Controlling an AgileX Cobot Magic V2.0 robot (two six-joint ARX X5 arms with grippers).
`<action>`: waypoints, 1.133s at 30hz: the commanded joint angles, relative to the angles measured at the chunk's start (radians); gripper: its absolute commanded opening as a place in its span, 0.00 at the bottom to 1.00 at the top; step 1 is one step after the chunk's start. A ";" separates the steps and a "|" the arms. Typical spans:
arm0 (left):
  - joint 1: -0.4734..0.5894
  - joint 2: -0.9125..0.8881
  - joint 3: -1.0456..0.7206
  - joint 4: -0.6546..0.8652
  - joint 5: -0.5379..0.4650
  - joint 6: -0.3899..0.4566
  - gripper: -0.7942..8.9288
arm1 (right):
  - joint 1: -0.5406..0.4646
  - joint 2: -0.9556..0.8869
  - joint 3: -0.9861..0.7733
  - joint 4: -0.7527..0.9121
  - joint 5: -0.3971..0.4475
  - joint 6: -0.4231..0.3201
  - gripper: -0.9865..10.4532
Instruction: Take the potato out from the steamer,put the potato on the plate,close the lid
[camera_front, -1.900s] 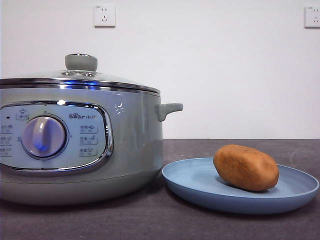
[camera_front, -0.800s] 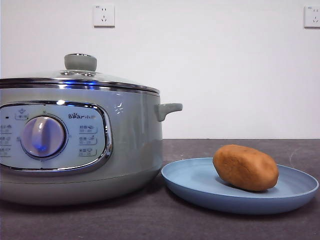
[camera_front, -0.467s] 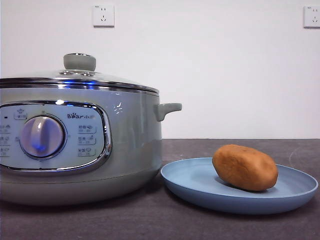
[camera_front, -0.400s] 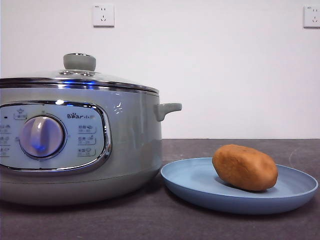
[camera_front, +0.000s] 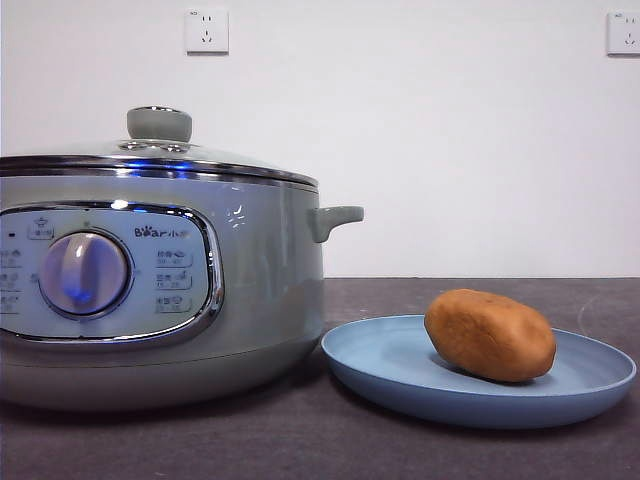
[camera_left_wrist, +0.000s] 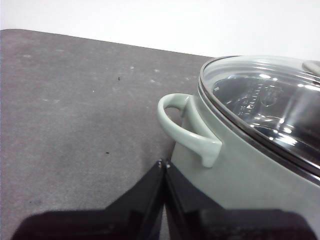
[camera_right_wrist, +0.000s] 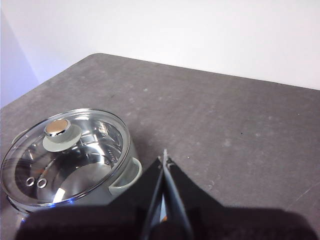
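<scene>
Dark table (camera_front: 300, 440): lid (camera_front: 160, 150) on steamer (camera_front: 260, 280), potato (camera_front: 490, 335) on plate (camera_front: 400, 370).

Brand "Bear" legible on the steamer (camera_front: 160, 290) control panel (camera_front: 105, 275), above right of the dial (camera_front: 84, 273). Button labels too small to read.

The steamer (camera_front: 150, 290) is cut off at the frame's edge.

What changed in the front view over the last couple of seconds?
Almost nothing. The steamer, the plate and the potato all drift a hair toward the picture's left together, which reads as a small camera shift, not handling. The lid stays on the steamer and the potato stays on the plate. No gripper enters this view.
</scene>
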 joint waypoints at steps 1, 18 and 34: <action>0.003 -0.002 -0.014 0.004 -0.002 -0.003 0.08 | 0.001 -0.002 0.003 0.005 0.003 -0.001 0.09; 0.003 -0.002 -0.014 0.004 -0.002 -0.003 0.08 | -0.247 0.007 -0.078 -0.011 -0.005 -0.086 0.09; 0.003 -0.002 -0.014 0.004 -0.002 -0.003 0.08 | -0.523 -0.260 -0.784 0.664 -0.005 0.038 0.09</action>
